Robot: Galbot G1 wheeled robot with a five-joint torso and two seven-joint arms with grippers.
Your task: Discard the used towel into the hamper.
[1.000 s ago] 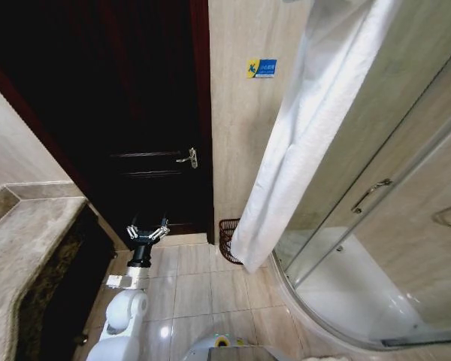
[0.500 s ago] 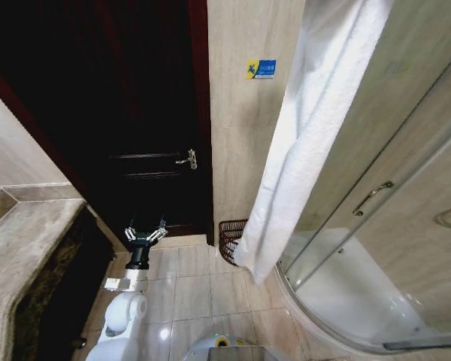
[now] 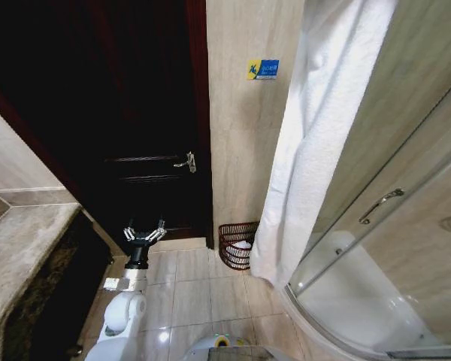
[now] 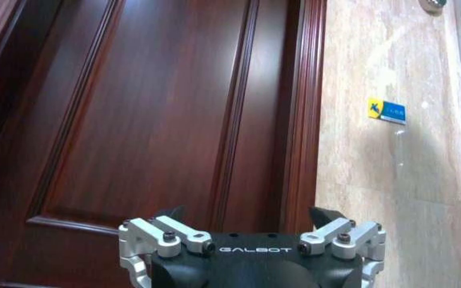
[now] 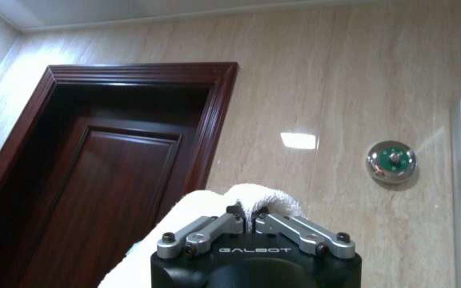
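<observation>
head view: a white towel (image 3: pixel 316 128) hangs lengthwise from above, its lower end beside the hamper (image 3: pixel 237 244), which stands on the tiled floor (image 3: pixel 188 289) against the beige wall (image 3: pixel 240 135), between the dark wooden door (image 3: pixel 135 113) and the shower enclosure (image 3: pixel 391 226); something pale lies inside the hamper. right wrist view: the right gripper (image 5: pixel 253 221), jaws clenched on a fold of the towel. the left gripper (image 3: pixel 144 233), jaws released and holding nothing, is raised low before the door.
</observation>
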